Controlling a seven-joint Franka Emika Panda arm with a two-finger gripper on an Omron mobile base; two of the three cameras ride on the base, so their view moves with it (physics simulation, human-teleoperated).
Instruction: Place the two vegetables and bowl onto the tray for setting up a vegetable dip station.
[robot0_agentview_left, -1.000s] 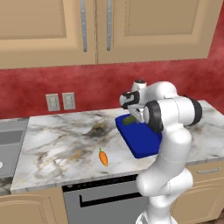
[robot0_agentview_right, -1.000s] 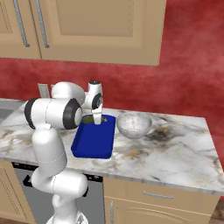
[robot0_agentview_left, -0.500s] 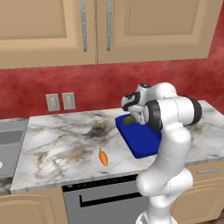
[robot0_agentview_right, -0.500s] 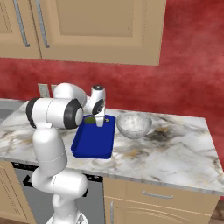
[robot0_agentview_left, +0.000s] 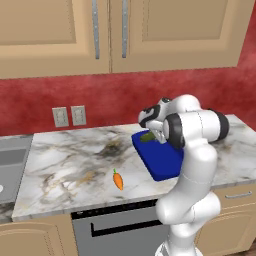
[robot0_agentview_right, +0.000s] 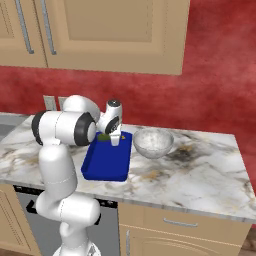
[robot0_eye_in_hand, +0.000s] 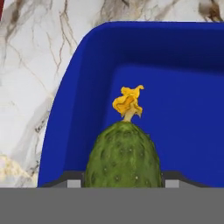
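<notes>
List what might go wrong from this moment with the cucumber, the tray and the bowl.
1. The cucumber sits between the fingers above the tray, close to its far rim; released there, it may roll against or over the rim.
2. The bowl stands right beside the tray; a wide swing of the arm could knock it.
3. The carrot lies near the counter's front edge and could be nudged off.

Compared with one second earlier, the white arm's two-finger gripper (robot0_agentview_right: 113, 139) sits lower and further over the dark blue rectangular tray (robot0_agentview_right: 106, 163), keeping the small dark-green oblong cucumber (robot0_eye_in_hand: 124, 154) clamped between its fingertips down at the tray's rear part.
</notes>
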